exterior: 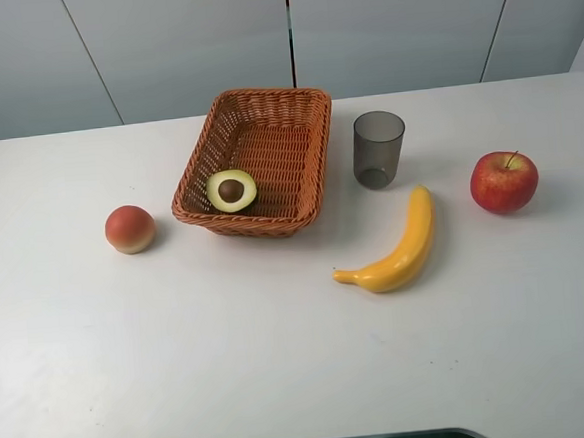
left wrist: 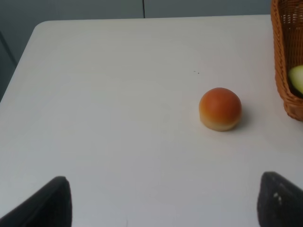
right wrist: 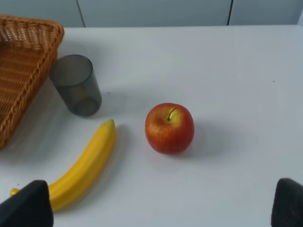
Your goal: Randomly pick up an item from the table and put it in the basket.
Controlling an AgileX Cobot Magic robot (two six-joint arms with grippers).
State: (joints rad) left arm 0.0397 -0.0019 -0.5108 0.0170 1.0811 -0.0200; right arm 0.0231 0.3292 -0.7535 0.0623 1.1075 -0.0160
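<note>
The half avocado point(exterior: 231, 190) lies flesh up inside the woven basket point(exterior: 294, 109), near its front left corner; a sliver of the avocado point(left wrist: 297, 78) shows over the basket's rim point(left wrist: 285, 71) in the left wrist view. The basket point(right wrist: 19, 71) also shows in the right wrist view. Neither arm shows in the exterior high view. My left gripper point(left wrist: 163, 201) is open and empty, its fingertips point(left wrist: 45, 203) wide apart above the white table point(exterior: 282, 360). My right gripper point(right wrist: 158, 205) is open and empty, its fingertips point(right wrist: 26, 205) wide apart.
A round orange-red peach point(exterior: 129, 229) point(left wrist: 220, 109) sits left of the basket. A grey translucent cup point(exterior: 379, 149) point(right wrist: 75, 85) stands right of it. A yellow banana point(exterior: 399, 249) point(right wrist: 83, 165) and a red apple point(exterior: 504, 181) point(right wrist: 169, 128) lie further right.
</note>
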